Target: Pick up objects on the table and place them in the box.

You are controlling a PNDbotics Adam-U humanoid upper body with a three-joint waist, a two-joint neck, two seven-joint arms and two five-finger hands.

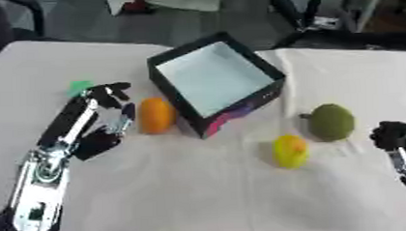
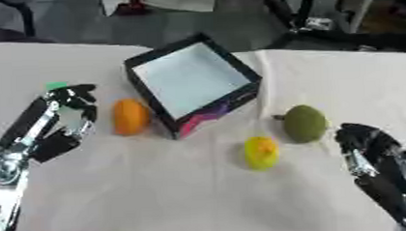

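Note:
An orange fruit (image 1: 155, 115) lies just left of the black box (image 1: 272, 74), whose pale inside holds nothing. A yellow fruit (image 1: 291, 151) and a green fruit (image 1: 331, 122) lie to the right of the box. My left hand (image 1: 107, 107) hovers open beside the orange fruit, on its left, fingers spread and not touching it. A small green thing (image 1: 79, 86) shows behind that hand. My right hand (image 2: 365, 134) hovers at the right, close to the green fruit, with nothing visibly in it; its fingers are blurred.
A white cloth (image 1: 201, 195) covers the table. The table's far edge runs just behind the box, with dark floor and stands beyond it.

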